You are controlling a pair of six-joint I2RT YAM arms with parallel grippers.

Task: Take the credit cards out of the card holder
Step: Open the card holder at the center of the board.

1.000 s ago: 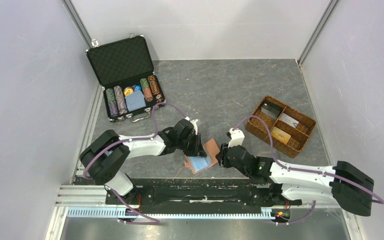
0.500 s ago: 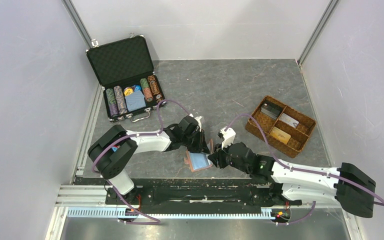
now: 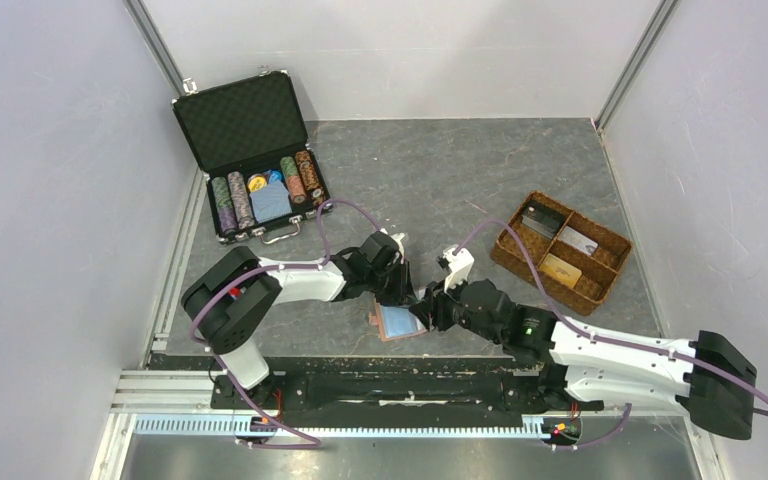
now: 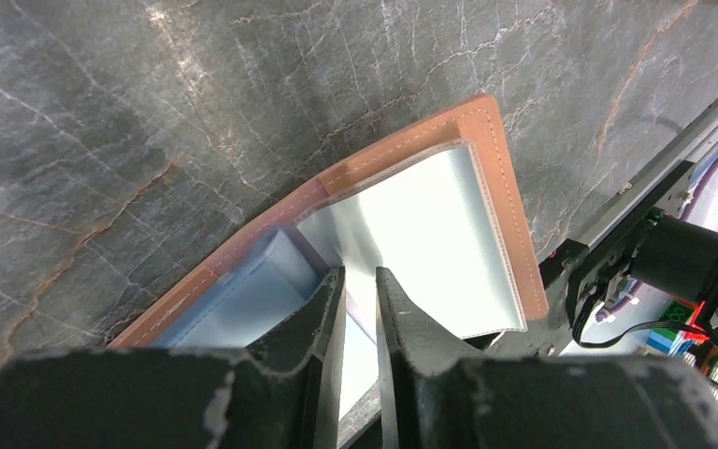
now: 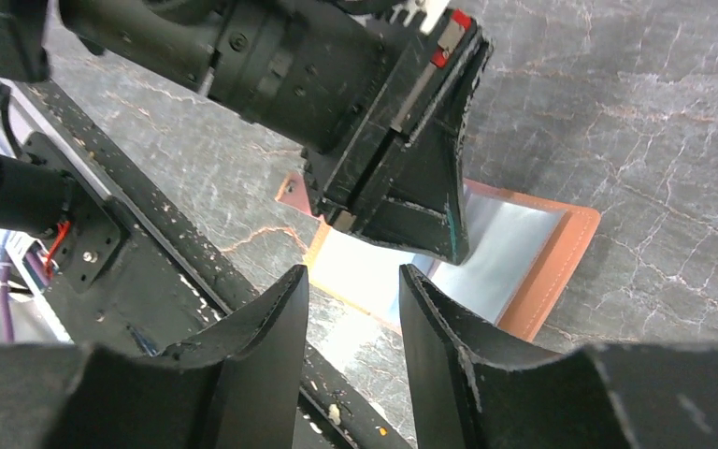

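The card holder, a tan leather bifold with pale blue clear sleeves, lies open at the table's near edge. In the left wrist view its leather rim frames the sleeves. My left gripper comes down on its middle, jaws nearly together around a clear sleeve leaf. My right gripper hovers at the holder's right side, jaws apart and empty over its near edge. Three credit cards lie in the woven tray: dark grey, white, tan. Whether a card sits in the sleeves is unclear.
The brown woven tray stands at the right. A black foam-lined chip case stands open at the back left, with poker chips in it. A black rail runs just below the card holder. Grey walls close in on both sides.
My right gripper has moved up beside the card holder, opening a little wider. The left gripper shifted slightly right; the holder's tan flap no longer shows.
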